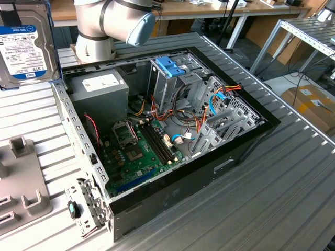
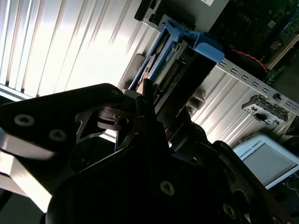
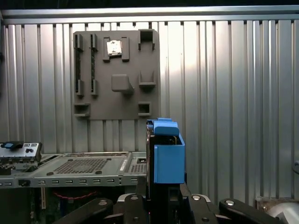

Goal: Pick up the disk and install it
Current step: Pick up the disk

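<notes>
The claw (image 3: 162, 199) is closed on the disk (image 1: 23, 42) and grips it by 1 end. In the first wrist view the disk stands edge-on out of the claw, with its light-blue carrier rail (image 3: 168, 161) toward the camera. In the exterior view the disk hangs at the exterior view's left, label facing out, above the ribbed tabletop (image 1: 277, 198) and close to the open computer case (image 1: 230, 157).

The step in hand looks like carrying the held disk toward that case. Since the grip sits at 1 end, most of the disk juts free and could lever in the claw, so slow, smooth travel without sudden turns seems wise. The drive cage (image 1: 175, 86) with its blue latch (image 1: 170, 65) stands beside loose orange and blue cables (image 1: 220, 97). A high approach, with the rail square to the cage, should avoid snagging them or striking the case wall.
</notes>
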`<state>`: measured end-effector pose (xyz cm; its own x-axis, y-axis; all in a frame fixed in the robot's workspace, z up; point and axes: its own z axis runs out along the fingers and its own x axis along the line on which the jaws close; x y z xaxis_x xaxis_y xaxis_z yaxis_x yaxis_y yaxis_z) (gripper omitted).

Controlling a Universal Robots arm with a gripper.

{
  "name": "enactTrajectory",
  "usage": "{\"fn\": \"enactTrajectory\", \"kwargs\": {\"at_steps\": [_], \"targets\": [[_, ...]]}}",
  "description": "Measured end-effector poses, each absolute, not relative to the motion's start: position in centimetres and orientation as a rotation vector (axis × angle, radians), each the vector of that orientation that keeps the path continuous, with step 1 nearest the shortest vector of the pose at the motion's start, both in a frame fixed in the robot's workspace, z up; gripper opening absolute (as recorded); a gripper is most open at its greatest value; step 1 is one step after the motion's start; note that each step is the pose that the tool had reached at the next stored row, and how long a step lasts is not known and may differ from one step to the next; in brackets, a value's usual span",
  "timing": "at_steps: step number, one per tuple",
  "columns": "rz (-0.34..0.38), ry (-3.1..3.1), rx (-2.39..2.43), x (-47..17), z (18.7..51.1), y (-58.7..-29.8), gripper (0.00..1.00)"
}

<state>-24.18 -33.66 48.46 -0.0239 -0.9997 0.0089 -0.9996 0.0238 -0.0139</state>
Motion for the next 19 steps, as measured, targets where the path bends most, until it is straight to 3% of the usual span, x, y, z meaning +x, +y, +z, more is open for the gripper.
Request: {"fn": "enactTrajectory", "kwargs": {"at_steps": [19], "targets": [[-0.025,2.245,-2.192,-19.2,48.5,-33.3,0.35]]}}
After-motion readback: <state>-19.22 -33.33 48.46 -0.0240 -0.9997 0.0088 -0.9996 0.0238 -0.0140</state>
